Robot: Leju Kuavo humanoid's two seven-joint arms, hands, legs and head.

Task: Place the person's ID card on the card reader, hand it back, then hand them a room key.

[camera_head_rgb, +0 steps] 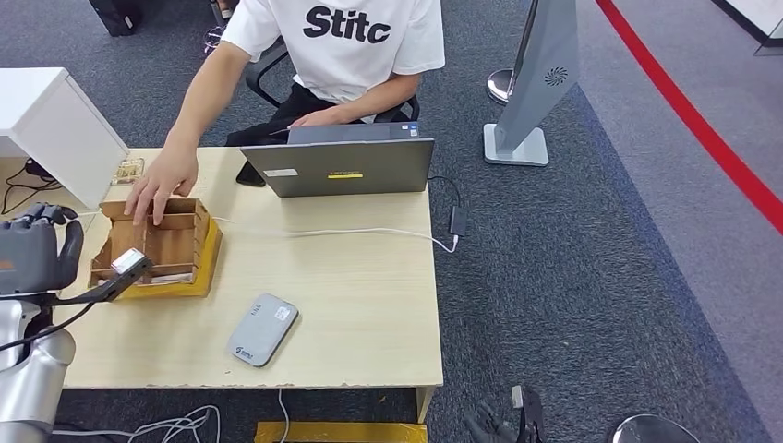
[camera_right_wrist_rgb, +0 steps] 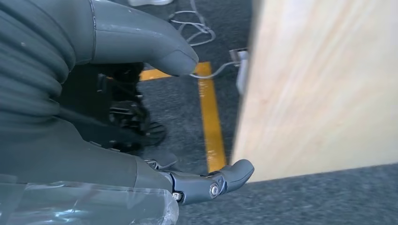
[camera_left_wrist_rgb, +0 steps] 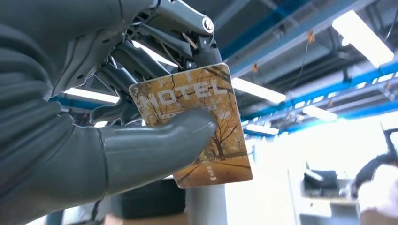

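**Q:** What is nearest the camera at the wooden table [camera_head_rgb: 369, 314]?

**A:** The robot's left hand [camera_head_rgb: 42, 254], raised at the table's near left corner, pinches a room key [camera_left_wrist_rgb: 197, 124] between its thumb and fingers [camera_left_wrist_rgb: 155, 51]. The left wrist view shows the card printed "HOTEL" over autumn trees, its lower part sticking out clear of the thumb. From the head view, the wrist camera shows on its black arm, over the near end of the wooden box [camera_head_rgb: 157, 247].

**Q:** And the other hand?

**A:** The right hand [camera_right_wrist_rgb: 117, 108] hangs below the table's near right corner, beside its edge. Its thumb and the one finger that shows are apart and it holds nothing.

**Q:** What lies on the table itself?

**A:** A grey card reader [camera_head_rgb: 263, 329] sits near the front edge, right of the wooden box and well apart from the key. Further back, a white cable [camera_head_rgb: 351, 232] runs across the top, and a laptop [camera_head_rgb: 340, 159] stands open at the far edge.

**Q:** Who is there?

**A:** A person in a white T-shirt [camera_head_rgb: 342, 41] sits behind the laptop, one hand [camera_head_rgb: 162, 185] reaching down onto the far end of the wooden box.
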